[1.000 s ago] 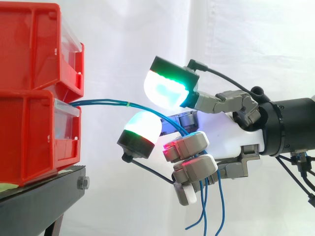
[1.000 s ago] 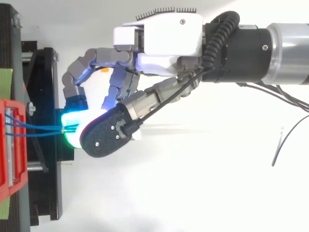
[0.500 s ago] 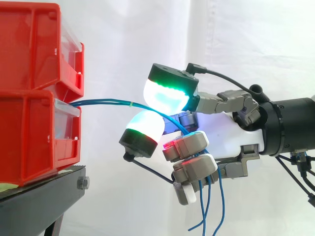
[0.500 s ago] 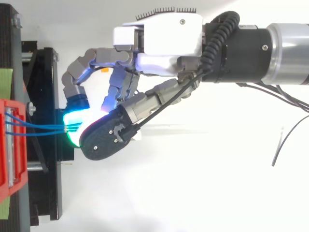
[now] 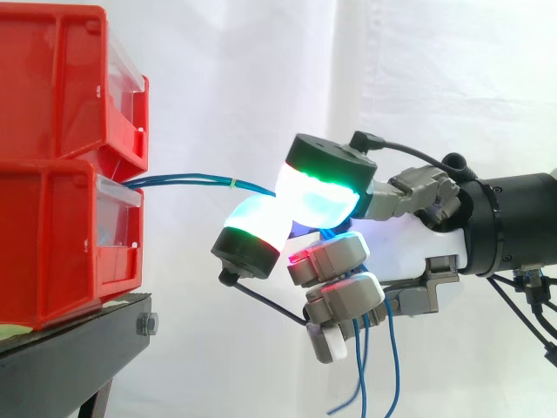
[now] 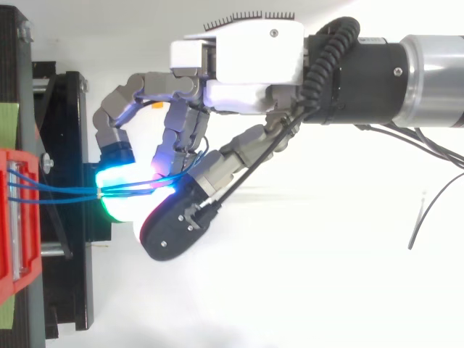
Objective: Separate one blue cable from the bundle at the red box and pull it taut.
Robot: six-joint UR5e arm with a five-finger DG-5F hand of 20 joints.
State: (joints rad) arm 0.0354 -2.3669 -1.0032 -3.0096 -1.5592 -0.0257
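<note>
A bundle of thin blue cables [image 5: 187,181] comes out of the lower red box [image 5: 61,244], held by a small yellow tie. It runs right into my hand [image 5: 418,248]. The fingers are curled. Two glowing pads [image 5: 318,187] meet over the cables where they enter the hand, one green-cyan above and one white-green below. Loose cable ends [image 5: 392,366] hang down beneath the hand. From above, the cables [image 6: 58,192] leave the red box [image 6: 14,217], cross a cyan pad and pass in among the fingers of the hand [image 6: 246,61].
A second red bin [image 5: 61,78] is stacked on the lower one. Both stand on a black stand [image 5: 78,348] at the left. A white curtain hangs behind. The arm comes in from the right.
The upper green-cyan pad has swung down and right, closing against the lower pad over the cables. From above, that black-backed fingertip has shifted aside, uncovering more of the cables.
</note>
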